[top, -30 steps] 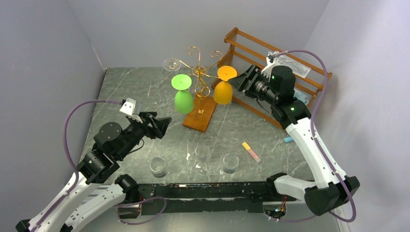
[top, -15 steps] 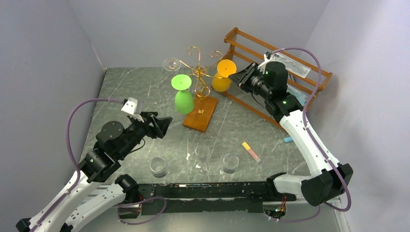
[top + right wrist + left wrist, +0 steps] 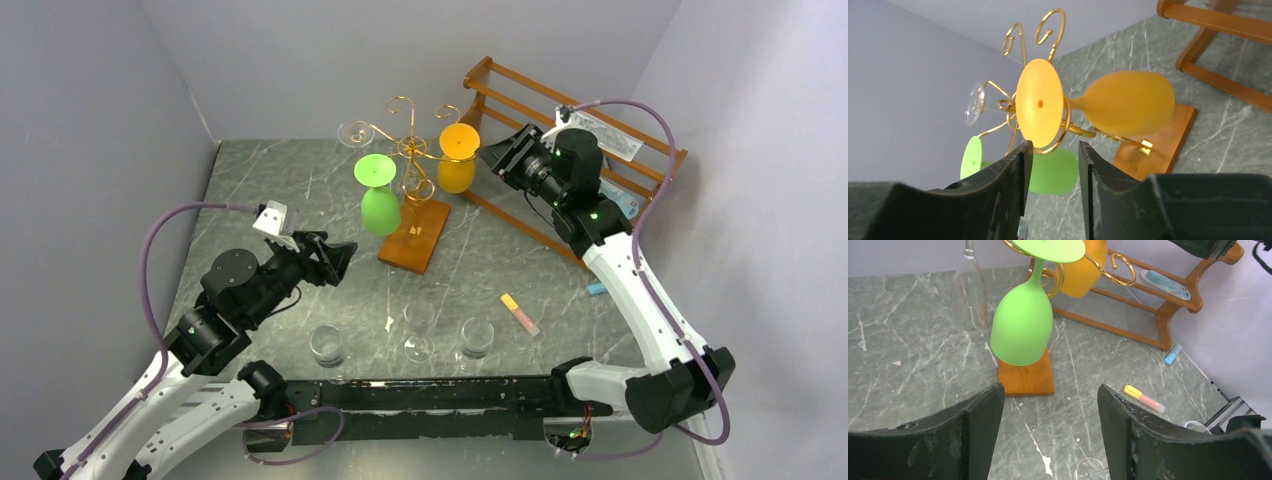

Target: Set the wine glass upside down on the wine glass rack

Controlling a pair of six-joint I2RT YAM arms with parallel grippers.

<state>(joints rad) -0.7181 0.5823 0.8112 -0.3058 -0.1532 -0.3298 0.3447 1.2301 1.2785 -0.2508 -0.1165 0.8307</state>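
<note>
Top view: hung bowl-down on the wine glass rack point(image 3: 418, 240), an orange wine glass point(image 3: 457, 165), a green glass point(image 3: 379, 205) and a clear glass point(image 3: 352, 133). Right gripper point(image 3: 495, 158) just right of the orange bowl, level with it. Left gripper point(image 3: 338, 258) high over the table, well apart from the rack.

Left wrist view: fingers point(image 3: 983, 405) spread wide, gripping nothing. Green glass beyond them, orange bowl behind it.

Right wrist view: fingers point(image 3: 1015, 170) parted by a narrow gap, nothing held. Just beyond them, the orange foot disc seated in a gold loop, with the matte, translucent bowl toward the wooden base.
</note>
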